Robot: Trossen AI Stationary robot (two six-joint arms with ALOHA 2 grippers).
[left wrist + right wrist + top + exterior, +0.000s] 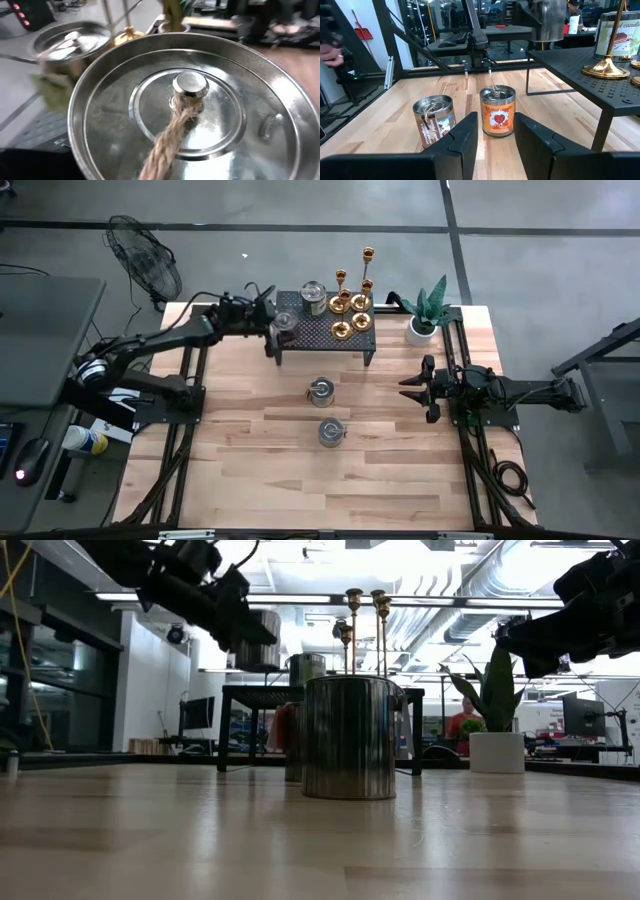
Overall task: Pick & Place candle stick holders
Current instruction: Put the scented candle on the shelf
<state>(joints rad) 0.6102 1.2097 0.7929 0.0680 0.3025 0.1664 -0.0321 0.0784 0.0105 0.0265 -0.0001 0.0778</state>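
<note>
Several gold candlestick holders [352, 305] of differing heights stand on their round bases on the right part of a black perforated stand [310, 337]. Their stems show in the low view [353, 620], and one base shows in the right wrist view [606, 70]. No gripper touches them. My left gripper [272, 332] is over the stand's left part, shut on a silver tin candle [285, 323], seen close up in the left wrist view [190, 110]. My right gripper [420, 388] is open and empty above the table, right of the stand. My left gripper holds the tin around its body. The fingers themselves lie outside the left wrist view, so the kind of hold does not show there. The tin [258, 640] hangs upright, lifted clear of the stand's top.
A second tin [313, 297] stands at the back of the stand, just left of its middle. Two more tins [321, 390] [331, 431] stand on the table in front of it, ahead of my right gripper [497, 111] [434, 120]. A potted plant [428, 315] stands right of the stand.
</note>
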